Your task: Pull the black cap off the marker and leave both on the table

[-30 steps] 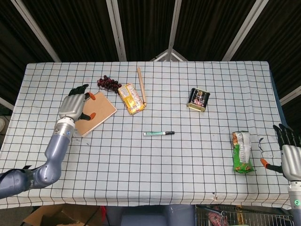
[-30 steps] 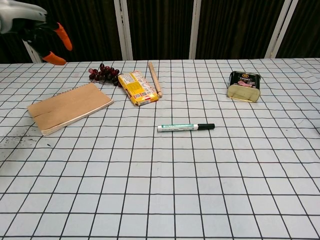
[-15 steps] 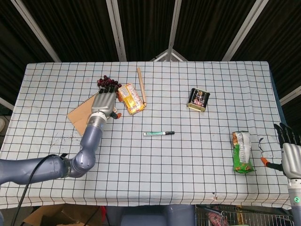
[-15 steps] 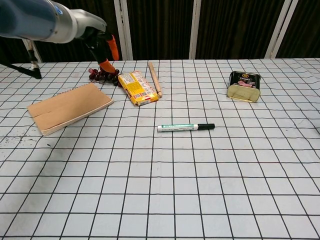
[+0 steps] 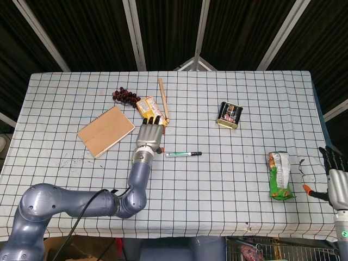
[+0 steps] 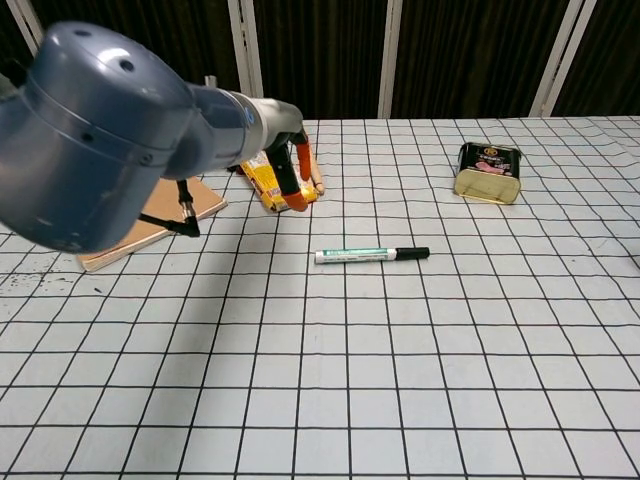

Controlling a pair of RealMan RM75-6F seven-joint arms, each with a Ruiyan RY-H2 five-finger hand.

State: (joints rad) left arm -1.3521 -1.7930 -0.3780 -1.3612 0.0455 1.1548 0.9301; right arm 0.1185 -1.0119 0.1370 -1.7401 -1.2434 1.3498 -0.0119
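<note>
One robot hand, the left robot hand [image 5: 149, 137], is doing all the travelling: a second ago it was hovering over the notebook [image 5: 106, 130] at the far left, and it is now arriving just beside the marker [image 5: 183, 154], a little up and to the left of the pen's white end. Its fingers are lying straight and slightly spread, holding nothing (the orange fingertips are showing in the chest view, over the yellow packet [image 6: 276, 178]). The right robot hand [image 5: 336, 182] is barely moving at the near right edge, fingers apart and empty too.

That sweep is, I judge, the approach to the grasp; nothing has been gripped so far. The marker is lying flat near the middle of the tabletop [image 5: 217, 196], unmoved, with the black cap [image 5: 196, 153] on and pointing right, so the pull itself is not yet begun and will probably need the second hand to come across.

Outward from there, grapes [image 5: 124, 96], a wooden stick [image 5: 163, 99], a tin [image 5: 229, 115] and a green snack bag [image 5: 280, 175] are sitting scattered and well apart from the pen. A white cloth with a black grid is covering the tabletop, and dark panels with pale slanted struts are closing in the room behind it.
</note>
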